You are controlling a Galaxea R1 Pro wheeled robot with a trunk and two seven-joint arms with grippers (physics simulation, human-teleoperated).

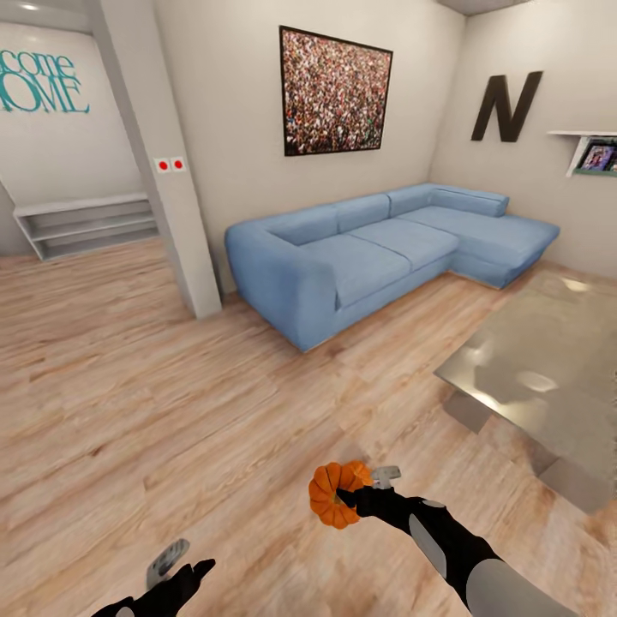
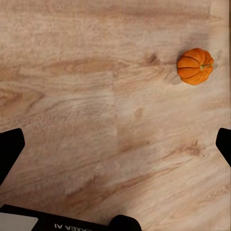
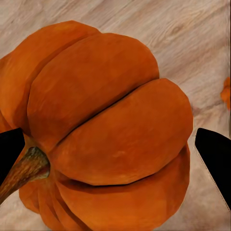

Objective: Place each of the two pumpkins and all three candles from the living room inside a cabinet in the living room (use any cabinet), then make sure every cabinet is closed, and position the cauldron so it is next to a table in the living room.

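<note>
Right gripper (image 1: pixel 347 495): fingers clamped on a pumpkin (image 1: pixel 335 495), carried above the wood floor (image 1: pixel 128 403), near the counter (image 1: pixel 548 368).
Right wrist view: the held pumpkin (image 3: pixel 106 130) close up, stem (image 3: pixel 26 168) by one finger; an orange sliver at the frame edge.
Left gripper (image 1: pixel 184 570): fingers spread wide, holding nothing.
Left wrist view: a second pumpkin (image 2: pixel 195 66) lying on bare floor.
Counter: glass top, its corner nearest the held pumpkin.
Open room: wide bare floor between counter, sofa (image 1: pixel 377 248) and pillar (image 1: pixel 163 163).

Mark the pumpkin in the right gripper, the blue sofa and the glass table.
pumpkin (image 1: pixel 328 504): head view, ribbed orange side.
blue sofa (image 1: pixel 360 266): head view, seat cushion.
glass table (image 1: pixel 557 343): head view, bare glass top.
</note>
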